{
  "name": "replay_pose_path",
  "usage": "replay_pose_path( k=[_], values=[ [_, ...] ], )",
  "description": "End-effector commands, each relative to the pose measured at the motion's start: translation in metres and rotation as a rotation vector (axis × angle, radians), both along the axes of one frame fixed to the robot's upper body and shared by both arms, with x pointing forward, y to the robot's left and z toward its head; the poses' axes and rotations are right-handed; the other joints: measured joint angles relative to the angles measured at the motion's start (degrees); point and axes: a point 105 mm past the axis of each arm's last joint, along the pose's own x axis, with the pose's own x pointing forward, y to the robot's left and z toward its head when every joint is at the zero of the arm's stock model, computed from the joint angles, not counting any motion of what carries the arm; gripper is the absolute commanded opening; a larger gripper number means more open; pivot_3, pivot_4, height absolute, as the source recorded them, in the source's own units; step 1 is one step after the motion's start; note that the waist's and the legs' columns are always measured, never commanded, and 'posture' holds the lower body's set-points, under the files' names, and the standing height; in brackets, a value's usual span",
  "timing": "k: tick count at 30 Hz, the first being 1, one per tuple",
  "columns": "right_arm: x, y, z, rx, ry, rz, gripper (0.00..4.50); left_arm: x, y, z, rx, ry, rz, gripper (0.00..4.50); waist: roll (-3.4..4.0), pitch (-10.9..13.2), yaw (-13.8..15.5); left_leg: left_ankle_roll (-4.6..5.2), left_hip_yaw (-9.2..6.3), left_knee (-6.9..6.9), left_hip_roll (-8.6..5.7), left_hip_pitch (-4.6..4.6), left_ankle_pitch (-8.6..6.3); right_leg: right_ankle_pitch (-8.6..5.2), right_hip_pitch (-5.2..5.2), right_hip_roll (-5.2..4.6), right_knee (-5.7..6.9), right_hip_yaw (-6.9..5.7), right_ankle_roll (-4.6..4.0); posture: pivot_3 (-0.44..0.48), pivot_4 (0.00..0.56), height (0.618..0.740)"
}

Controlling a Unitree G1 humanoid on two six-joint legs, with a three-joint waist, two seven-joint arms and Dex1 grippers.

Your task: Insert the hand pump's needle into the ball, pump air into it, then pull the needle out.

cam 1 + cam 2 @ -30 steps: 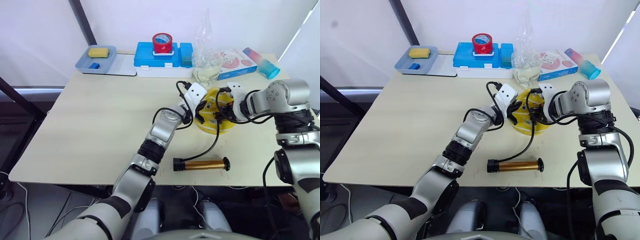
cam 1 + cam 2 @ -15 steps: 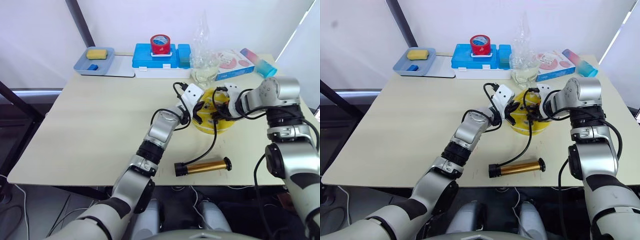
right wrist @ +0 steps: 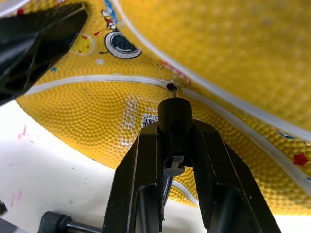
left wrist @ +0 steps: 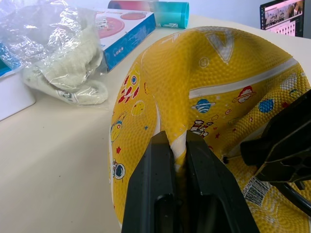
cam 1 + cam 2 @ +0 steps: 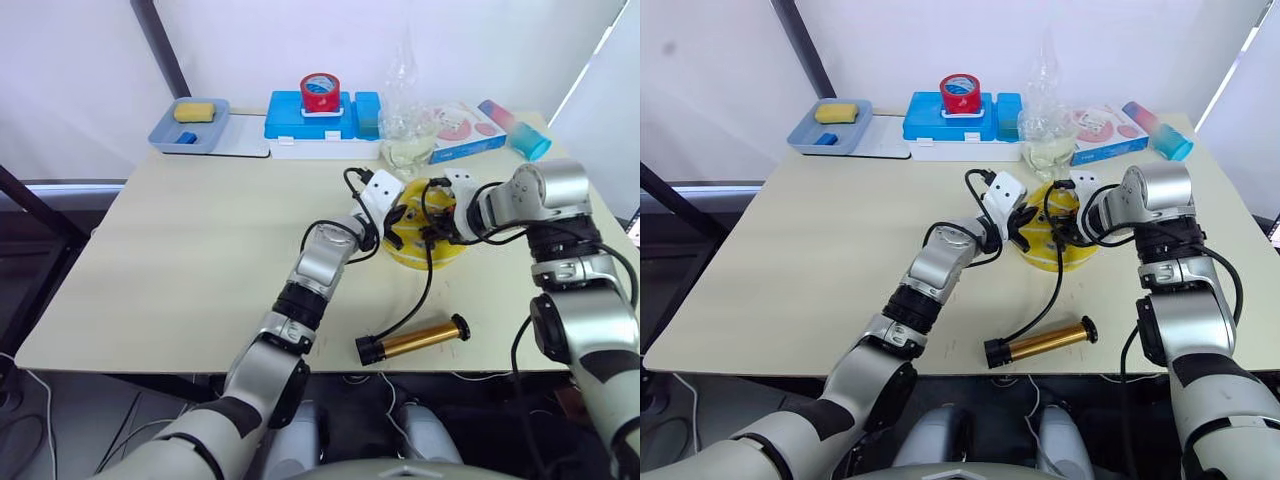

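Note:
The dented yellow ball lies right of the table's middle. My left gripper is shut, pinching a fold of the ball's wall from its left side. My right gripper is shut on the black needle nozzle of the hand pump, held against the ball's skin right at the small valve hole. A short bit of the needle itself shows between the nozzle and the hole. The pump's bronze cylinder lies tilted near the table's front edge, its thin black hose curving up to the ball.
Along the back edge stand a blue tray with a yellow sponge, a blue box topped by a red tape roll, a crumpled clear bag, a pink-printed box and a teal-and-pink tube.
The pump cylinder has swung from level to tilted and slid a little right, dragged by its hose. Both grippers stay on the ball; the camera shifted slightly.

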Motion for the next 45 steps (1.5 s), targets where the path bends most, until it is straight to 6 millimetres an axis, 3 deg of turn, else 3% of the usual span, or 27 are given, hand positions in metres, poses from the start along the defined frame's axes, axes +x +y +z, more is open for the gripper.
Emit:
replay_pose_path(
  k=[1,6,8,9,11,21,30,39,45],
  values=[
    [0.001,-0.001,0.011,-0.019,-0.089,0.028,0.31,-0.010,-0.020,-0.011,-0.001,0.051,-0.077,0.03,0.01,0.00,0.18,0.00,0.00,0.00,-0.01,-0.01,0.00,0.00,0.00,-0.01,0.00,0.00,0.00,0.000,0.150,0.729],
    [-0.008,-0.005,0.013,-0.024,-0.104,0.037,0.31,-0.006,-0.018,-0.011,0.003,0.042,-0.062,0.03,0.02,0.01,0.52,0.00,-0.04,0.00,-0.04,-0.10,0.00,-0.02,-0.06,-0.05,-0.03,-0.02,-0.03,0.000,0.150,0.729],
    [-0.010,-0.007,0.012,-0.026,-0.112,0.032,1.34,-0.006,-0.019,-0.011,0.002,0.041,-0.061,0.00,0.03,0.02,0.65,0.00,-0.06,0.00,-0.06,-0.14,0.00,-0.06,-0.06,-0.06,-0.05,-0.05,-0.09,0.000,0.150,0.729],
    [-0.011,-0.008,0.012,-0.025,-0.116,0.029,1.44,-0.006,-0.020,-0.011,0.002,0.040,-0.061,0.00,0.03,0.02,0.79,0.00,-0.06,0.00,-0.06,-0.15,0.00,-0.09,-0.06,-0.06,-0.06,-0.06,-0.15,0.000,0.150,0.729],
    [-0.014,-0.010,0.013,-0.023,-0.124,0.022,2.21,-0.006,-0.020,-0.010,0.001,0.039,-0.062,0.00,0.04,0.02,1.04,0.00,-0.07,0.00,-0.06,-0.21,0.00,-0.11,-0.08,-0.07,-0.10,-0.11,-0.17,0.000,0.150,0.729],
    [-0.031,-0.025,0.018,-0.045,-0.218,0.023,2.21,-0.004,-0.020,-0.011,0.003,0.036,-0.063,0.00,0.06,0.03,1.79,0.00,-0.08,0.00,-0.08,-0.31,0.00,-0.13,-0.14,-0.09,-0.18,-0.17,-0.20,0.000,0.150,0.729],
    [-0.039,-0.030,0.025,0.019,-0.419,-0.016,2.21,-0.003,-0.021,-0.011,-0.001,0.033,-0.061,0.00,0.06,0.04,1.84,0.00,-0.23,0.00,-0.09,-0.31,0.00,-0.14,-0.12,-0.09,-0.19,-0.19,-0.19,0.000,0.150,0.729],
    [-0.044,-0.019,0.024,0.163,-0.536,-0.102,2.21,-0.001,-0.022,-0.008,-0.006,0.029,-0.059,0.00,0.08,0.04,1.76,0.01,-0.22,0.01,-0.10,-0.28,0.00,-0.16,-0.09,-0.08,-0.14,-0.21,-0.16,0.000,0.150,0.729],
    [-0.044,-0.023,0.017,0.168,-0.530,-0.158,2.21,-0.001,-0.022,-0.008,-0.005,0.029,-0.060,0.00,0.08,0.05,1.79,0.00,-0.21,0.01,-0.10,-0.30,0.00,-0.17,-0.09,-0.08,-0.16,-0.21,-0.16,0.000,0.150,0.729]
  ],
)
